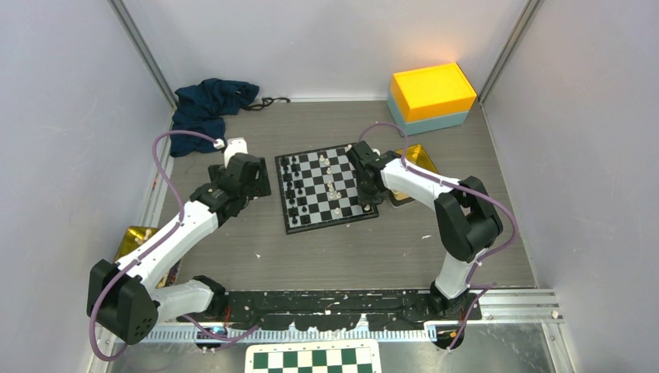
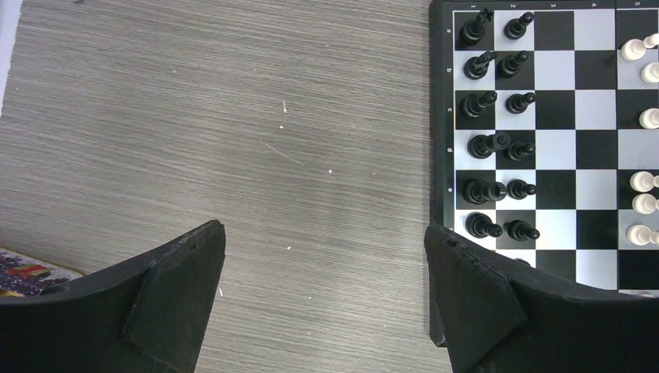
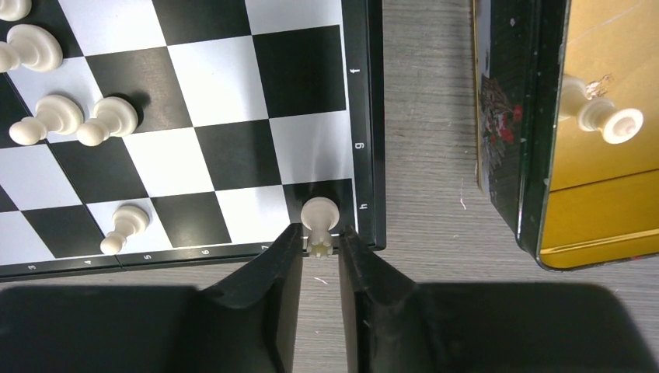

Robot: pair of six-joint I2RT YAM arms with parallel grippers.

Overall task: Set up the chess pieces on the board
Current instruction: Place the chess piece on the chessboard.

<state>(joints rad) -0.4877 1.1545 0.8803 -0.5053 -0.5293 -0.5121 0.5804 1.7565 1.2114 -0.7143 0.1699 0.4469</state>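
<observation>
The board (image 2: 442, 116) has tiny white marks on its black edge. In the left wrist view, the numbers 1 to 5 run along the top right and the letters a to e go down the side. In the right wrist view, the side reads f, g, h, and the bottom reads 3 to 7.

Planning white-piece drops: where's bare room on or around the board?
Free: right-edge squares of the board, bare except a white piece at the back corner and the one in the right gripper; tabletop in front of the board. Crowded: black pieces line the left two columns, loose white pieces mid-board, narrow gap to the gold tin.
</observation>
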